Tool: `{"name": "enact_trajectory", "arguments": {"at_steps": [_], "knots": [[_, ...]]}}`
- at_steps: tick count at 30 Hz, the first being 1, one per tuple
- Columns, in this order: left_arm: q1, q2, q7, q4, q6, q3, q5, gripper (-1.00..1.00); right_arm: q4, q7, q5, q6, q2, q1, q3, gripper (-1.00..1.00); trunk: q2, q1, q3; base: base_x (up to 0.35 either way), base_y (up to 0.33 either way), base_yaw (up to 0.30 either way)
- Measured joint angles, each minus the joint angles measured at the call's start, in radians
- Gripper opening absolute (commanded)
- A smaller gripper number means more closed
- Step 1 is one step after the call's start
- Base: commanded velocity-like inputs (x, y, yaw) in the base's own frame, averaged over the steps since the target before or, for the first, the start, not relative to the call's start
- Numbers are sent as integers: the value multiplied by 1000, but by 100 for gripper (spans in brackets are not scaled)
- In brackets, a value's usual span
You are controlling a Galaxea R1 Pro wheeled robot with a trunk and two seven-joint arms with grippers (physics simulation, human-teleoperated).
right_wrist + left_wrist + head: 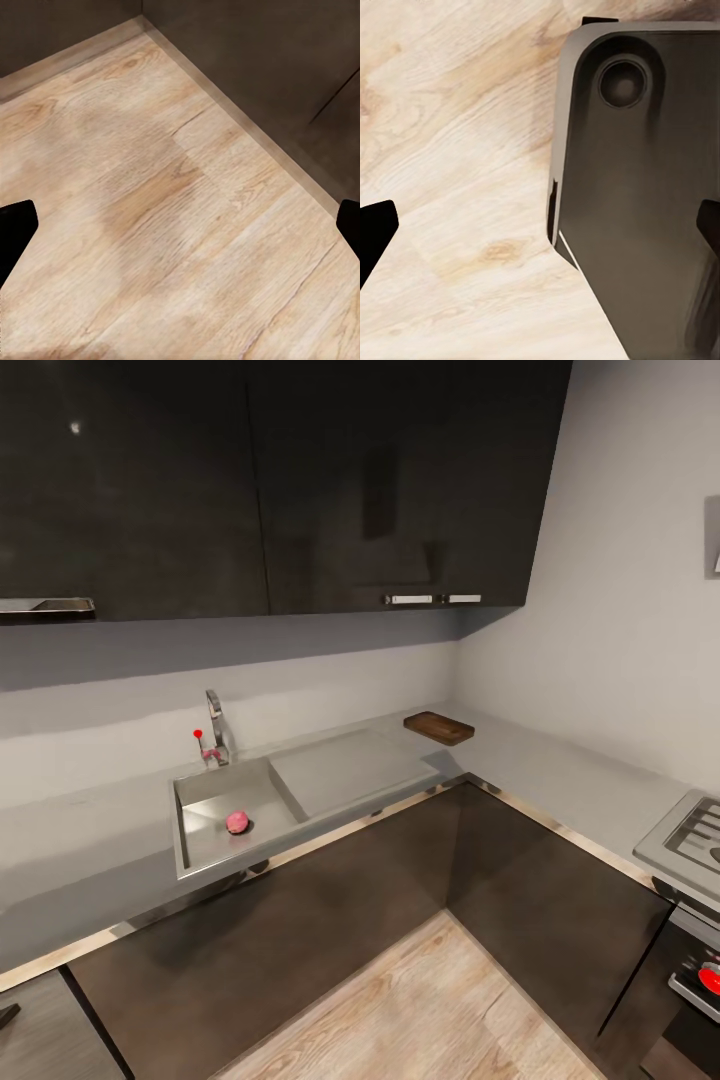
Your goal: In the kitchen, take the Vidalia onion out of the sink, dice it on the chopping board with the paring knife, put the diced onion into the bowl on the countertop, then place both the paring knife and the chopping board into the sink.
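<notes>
in the head view, the countertop (560, 780) ran in an l shape around a kitchen corner, over dark cabinet fronts. the steel sink (205, 840) was set into the long run, with a tap (215, 725) standing at its back edge and a small red-topped item just beside the tap. the vidalia onion (237, 821), a small pinkish ball, lay on the floor of the sink basin, near its middle. a flat drainer panel (350, 765) sat just to the right of the basin. the chopping board (439, 727) lay flat on the countertop in the far corner, well apart from the sink. dark wall cupboards (280, 490) hung above, and part of a stove (690, 850) showed at the right edge. light wooden flooring (420, 1010) lay in front of the cabinets.

in the left wrist view, the left gripper (540, 236) looked down over the wooden floor and a dark rounded part of the robot's base (645, 187). its two dark fingertips (375, 232) stood at opposite edges of the picture, spread wide with nothing between them.

in the right wrist view, the right gripper (180, 229) hung above the wooden floor near the foot of the dark cabinets (285, 60). its fingertips (15, 229) were likewise far apart, released and holding nothing.
</notes>
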Motion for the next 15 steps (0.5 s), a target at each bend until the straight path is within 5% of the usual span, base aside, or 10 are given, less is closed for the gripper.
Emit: {"name": "enact_trajectory", "arguments": {"at_steps": [15], "knots": [[0,-4,-2,0,1,0,-1,100,0,-1,-2,0,2,0,1,100,0,0,6,160,-116,-111]]}}
